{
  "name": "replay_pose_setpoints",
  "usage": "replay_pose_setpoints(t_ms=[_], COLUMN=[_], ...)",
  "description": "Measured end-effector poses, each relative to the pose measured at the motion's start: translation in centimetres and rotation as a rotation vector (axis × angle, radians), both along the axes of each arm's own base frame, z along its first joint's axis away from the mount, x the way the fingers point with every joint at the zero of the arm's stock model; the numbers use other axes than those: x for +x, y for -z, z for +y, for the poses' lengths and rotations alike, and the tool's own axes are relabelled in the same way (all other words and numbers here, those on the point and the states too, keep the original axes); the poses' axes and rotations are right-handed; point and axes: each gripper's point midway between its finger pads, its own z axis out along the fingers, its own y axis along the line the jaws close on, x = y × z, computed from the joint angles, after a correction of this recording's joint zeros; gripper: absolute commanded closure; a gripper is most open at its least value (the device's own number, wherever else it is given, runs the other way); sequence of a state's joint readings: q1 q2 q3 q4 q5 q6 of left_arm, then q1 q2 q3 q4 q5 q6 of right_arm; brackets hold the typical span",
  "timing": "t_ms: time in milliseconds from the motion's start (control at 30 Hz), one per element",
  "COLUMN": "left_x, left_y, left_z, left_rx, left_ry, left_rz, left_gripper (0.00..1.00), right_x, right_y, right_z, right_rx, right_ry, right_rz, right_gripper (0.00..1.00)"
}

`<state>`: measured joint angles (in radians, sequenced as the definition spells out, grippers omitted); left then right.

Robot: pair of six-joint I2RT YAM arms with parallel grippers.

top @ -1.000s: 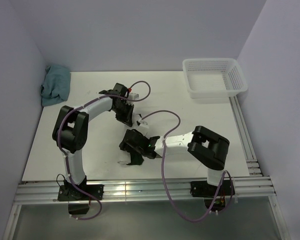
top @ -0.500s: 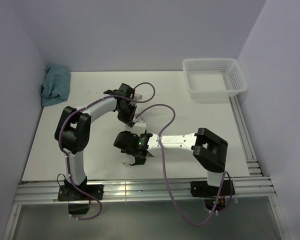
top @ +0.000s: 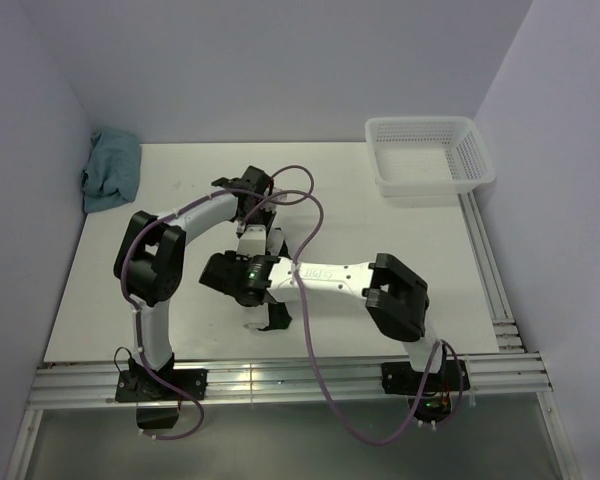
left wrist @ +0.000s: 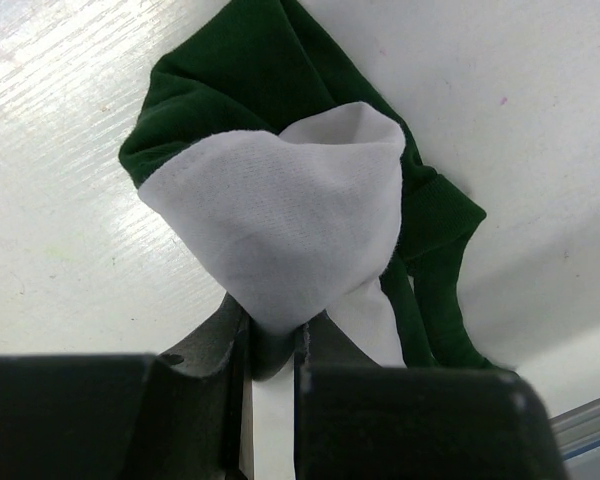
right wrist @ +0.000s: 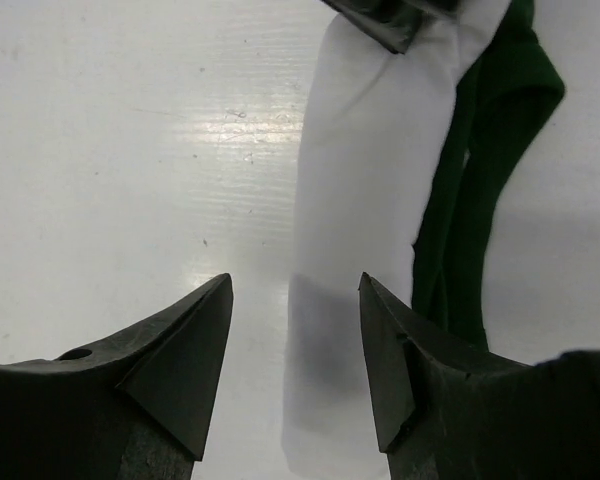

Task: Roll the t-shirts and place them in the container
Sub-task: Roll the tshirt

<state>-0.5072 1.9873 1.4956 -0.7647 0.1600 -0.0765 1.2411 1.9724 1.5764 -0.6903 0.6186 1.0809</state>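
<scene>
**Desk:** Where is the t-shirt (left wrist: 280, 220)?

**Photographer:** Mid-bench (top: 410, 230), bunched beneath the two wrists, which hide nearly all of it from overhead. Up close, a cream-white fold puffs out, with dark green fabric wrapping it from 11 o'clock round to 4 o'clock.

**Desk:** The left fingers (left wrist: 230, 335)?

**Photographer:** Clamped together on that white fold, pinching it at 6 o'clock in the left wrist view.

**Desk:** And the right fingers (top: 272, 317)?

**Photographer:** Spread apart (wide, gripping nothing). In the right wrist view one tip sits over bare bench. The other sits over the edge of a white strip of the t-shirt running from 1 o'clock down to 6 o'clock. A green band lies along the strip's 3 o'clock side. Whether the tips touch the cloth, I cannot tell.

**Desk:** Anything else on the bench?

**Photographer:** A white mesh basket (top: 420, 186) in the 1 o'clock corner and a teal cloth (top: 112, 170) at 10 o'clock, both well apart from the t-shirt.
</scene>
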Motion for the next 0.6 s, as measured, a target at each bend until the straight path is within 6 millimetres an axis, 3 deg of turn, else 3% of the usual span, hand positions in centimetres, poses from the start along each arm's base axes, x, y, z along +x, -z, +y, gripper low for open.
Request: replay_pose_setpoints(t_ms=[200,333,533,600], left_x=[0.0,0.0,0.0,0.0], left_y=[0.0,0.0,-0.1,-0.2], left_z=[-0.1,-0.1,-0.2,-0.3], left_rx=[0.003,0.004,0.006,0.004], left_ry=[0.001,0.003,0.009,0.011], left_rz=[0.004,0.006,0.008,0.005], left_gripper=[1.0,0.99,0.68,0.63], right_x=[0.7,0.7,0.5,0.3], right_y=[3.1,3.3,4.5,5.3], right_z=[0.3,-0.1,-1.0,-1.6], right_rx=[-0.101,-0.122,-0.137,-0.151], right_ry=[0.002,0.021,0.044,0.051], right_rz=[0.007,0.009,0.019,0.021], right_gripper=[0.4,0.4,0.41,0.41])
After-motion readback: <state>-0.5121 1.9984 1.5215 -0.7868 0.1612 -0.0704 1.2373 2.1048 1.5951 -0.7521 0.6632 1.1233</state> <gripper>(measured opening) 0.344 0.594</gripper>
